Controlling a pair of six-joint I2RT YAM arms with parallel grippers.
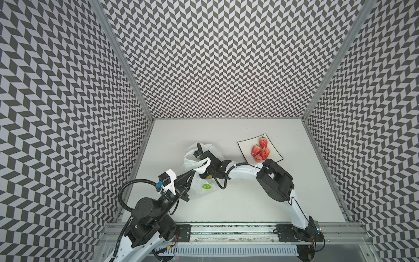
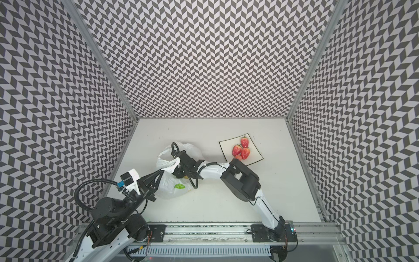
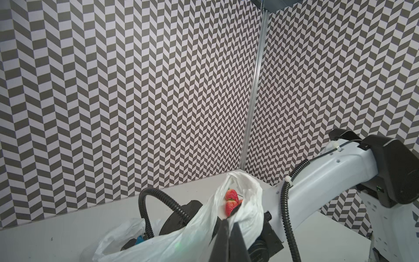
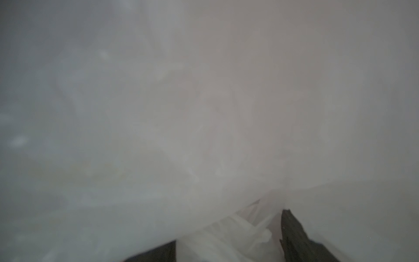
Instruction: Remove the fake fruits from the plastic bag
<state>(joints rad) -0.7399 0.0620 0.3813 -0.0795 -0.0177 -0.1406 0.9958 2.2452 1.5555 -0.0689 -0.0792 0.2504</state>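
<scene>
Left gripper (image 3: 227, 223) clamped on the plastic bag (image 1: 201, 189) handle, right gripper (image 4: 230, 226) parted inside the bag; I mustn't pinch film.

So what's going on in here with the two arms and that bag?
Two robot arms are emptying a plastic bag of fake fruit. The left gripper pinches a bag handle and holds the mouth up, while the right gripper, jaws apart, reaches down inside the bag. Three strawberries and a small round red fruit already sit on the square plate. Whether any fruit remains in the bag can't be seen.
</scene>
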